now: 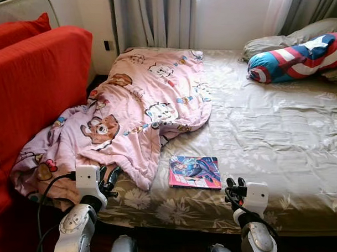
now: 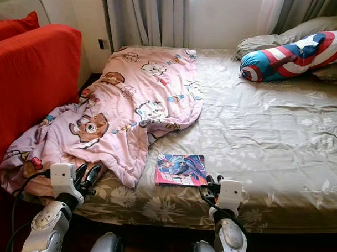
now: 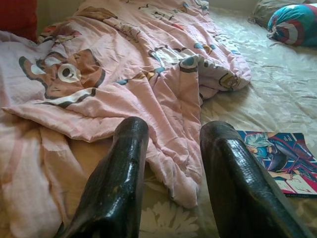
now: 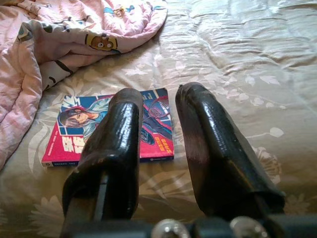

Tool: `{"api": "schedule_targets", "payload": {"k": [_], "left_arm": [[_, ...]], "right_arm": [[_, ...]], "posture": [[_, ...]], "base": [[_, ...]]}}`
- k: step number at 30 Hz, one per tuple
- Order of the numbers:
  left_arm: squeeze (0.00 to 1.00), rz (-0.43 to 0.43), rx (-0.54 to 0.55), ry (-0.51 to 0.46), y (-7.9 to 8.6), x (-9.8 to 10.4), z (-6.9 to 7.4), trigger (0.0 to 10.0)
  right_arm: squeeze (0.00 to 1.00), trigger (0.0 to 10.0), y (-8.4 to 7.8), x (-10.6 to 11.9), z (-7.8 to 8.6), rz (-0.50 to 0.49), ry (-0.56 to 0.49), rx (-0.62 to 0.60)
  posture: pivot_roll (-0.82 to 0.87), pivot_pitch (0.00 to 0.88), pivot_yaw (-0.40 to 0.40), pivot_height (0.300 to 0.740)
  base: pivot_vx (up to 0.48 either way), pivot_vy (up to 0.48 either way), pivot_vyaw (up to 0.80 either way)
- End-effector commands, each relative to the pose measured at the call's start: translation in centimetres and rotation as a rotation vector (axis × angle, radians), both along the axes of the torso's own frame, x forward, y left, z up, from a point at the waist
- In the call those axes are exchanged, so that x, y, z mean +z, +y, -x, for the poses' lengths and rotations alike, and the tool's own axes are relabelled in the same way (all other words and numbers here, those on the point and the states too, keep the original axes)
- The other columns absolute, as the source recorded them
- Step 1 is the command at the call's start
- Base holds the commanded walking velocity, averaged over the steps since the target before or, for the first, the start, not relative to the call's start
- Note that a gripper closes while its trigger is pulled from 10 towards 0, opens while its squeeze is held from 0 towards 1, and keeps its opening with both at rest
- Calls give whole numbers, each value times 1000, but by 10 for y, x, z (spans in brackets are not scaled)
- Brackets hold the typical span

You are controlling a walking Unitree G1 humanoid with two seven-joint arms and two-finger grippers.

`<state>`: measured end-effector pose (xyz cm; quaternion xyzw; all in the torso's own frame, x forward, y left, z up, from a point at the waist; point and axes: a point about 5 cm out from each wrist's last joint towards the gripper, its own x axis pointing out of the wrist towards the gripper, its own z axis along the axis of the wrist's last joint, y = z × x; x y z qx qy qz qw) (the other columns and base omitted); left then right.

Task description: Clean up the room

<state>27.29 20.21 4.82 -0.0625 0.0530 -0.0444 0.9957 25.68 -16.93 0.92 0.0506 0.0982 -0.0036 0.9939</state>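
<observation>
Pink and rumpled, the cartoon-print blanket (image 1: 130, 113) takes up the left side of the bed (image 1: 278, 141) — we see it bunched up and spilling off the near left edge toward the red sofa (image 1: 37, 82). Olive floral bedding covers the rest, pretty flat on the right.

Near the front edge, just right of the blanket's lowest fold, we've got a comic book (image 1: 195, 172) lying flat, cover up, not touching the blanket as far as we can tell. Far right up by the wall there's a red, white and blue striped bolster pillow (image 1: 298, 58) resting against a grey-green pillow (image 1: 304, 34).

Our left gripper (image 3: 171, 134) hovers low at the near left edge, pointed at the blanket's fold, fingers spread with nothing between them. Our right gripper (image 4: 157, 106) sits just to the right of the comic book, by its near corner — also parted, gripping nothing, aimed forward past the book's right edge.

Grey curtains (image 1: 153, 17) hang behind the bed on the far wall.
</observation>
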Motion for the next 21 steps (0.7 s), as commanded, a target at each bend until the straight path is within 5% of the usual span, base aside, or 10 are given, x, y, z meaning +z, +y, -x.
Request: {"api": "schedule_targets", "payload": {"k": [1,4,21], "left_arm": [[0,7,2,15,2,-1,-1,10000],[0,8,2,15,2,-1,-1,10000],[0,6,1,16,2,-1,0,10000]], "right_arm": [[0,10000,1,0,0,12,-1,18],[0,10000,2,0,0,8,-1,18],[0,10000,1,-1,0,-4,6,8]], "posture": [[-23,14,-1,629],[-23,14,-1,629],[-21,16,1,629]], "base": [[0,0,800],[80,0,723],[244,0,0]]}}
